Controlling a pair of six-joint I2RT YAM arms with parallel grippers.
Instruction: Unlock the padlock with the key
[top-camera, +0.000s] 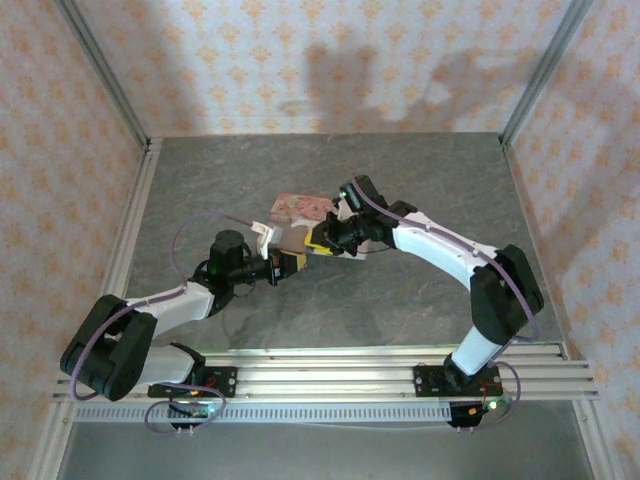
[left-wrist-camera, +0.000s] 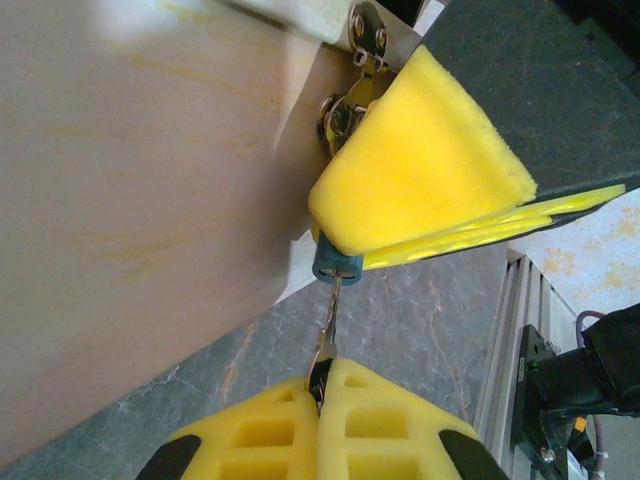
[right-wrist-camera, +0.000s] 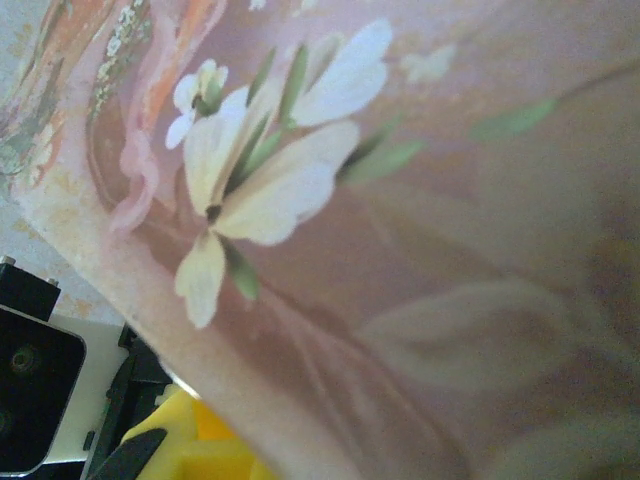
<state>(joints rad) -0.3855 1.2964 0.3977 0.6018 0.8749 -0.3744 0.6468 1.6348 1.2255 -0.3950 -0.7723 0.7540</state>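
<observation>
Left pincer (left-wrist-camera: 320, 400) tight on key (left-wrist-camera: 327, 330) in padlock (left-wrist-camera: 336, 262)

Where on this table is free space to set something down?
Bare table lies between the tin and the back wall, and just ahead of the rail. Crowded at centre: left gripper, right gripper, key and padlock meet at the tin.

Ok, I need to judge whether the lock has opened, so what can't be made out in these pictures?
Padlock body and shackle: left wrist view, covered by a pad of the right gripper, bar its blue end.
Key: same view, head buried in the jaws of the left gripper, tip inside the padlock.
Padlock and key: top view, too small and tucked between both grippers.
Padlock: right wrist view, blocked by the close, blurred pink tin.
</observation>
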